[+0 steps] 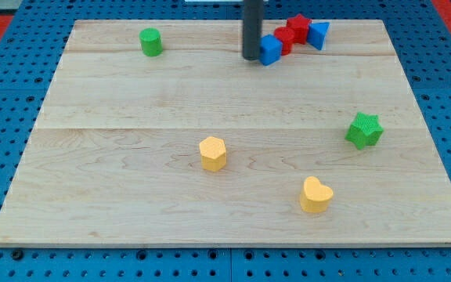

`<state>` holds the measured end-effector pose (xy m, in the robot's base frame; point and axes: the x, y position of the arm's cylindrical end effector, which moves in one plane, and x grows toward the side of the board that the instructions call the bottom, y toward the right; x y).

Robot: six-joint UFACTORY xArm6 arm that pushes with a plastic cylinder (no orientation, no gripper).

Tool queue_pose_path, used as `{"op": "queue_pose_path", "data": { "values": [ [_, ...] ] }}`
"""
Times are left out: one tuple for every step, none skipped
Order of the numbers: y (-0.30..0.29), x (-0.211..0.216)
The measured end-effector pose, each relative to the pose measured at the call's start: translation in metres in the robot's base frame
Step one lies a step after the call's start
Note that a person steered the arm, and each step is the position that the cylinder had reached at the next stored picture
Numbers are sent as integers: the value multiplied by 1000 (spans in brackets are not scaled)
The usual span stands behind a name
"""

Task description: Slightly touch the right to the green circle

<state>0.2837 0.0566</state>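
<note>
The green circle (151,41), a short green cylinder, stands near the board's top left. My tip (252,58) is the lower end of the dark rod at the top middle. It is well to the right of the green circle, about a third of the board's width away. It rests right against the left side of a blue block (270,49).
Red blocks (291,33) and a blue triangle (318,33) cluster beside the blue block at the top right. A green star (364,130) sits at the right. A yellow hexagon (213,153) and a yellow heart (315,194) lie lower on the wooden board (131,180).
</note>
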Motion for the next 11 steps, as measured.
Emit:
{"op": "queue_pose_path", "data": {
  "values": [
    [-11,-1],
    [-62,-1],
    [-100,-1],
    [-138,-1],
    [-175,-1],
    [-197,-1],
    [-186,-1],
    [-186,-1],
    [-186,-3],
    [-167,-5],
    [-161,-50]
  ]
}}
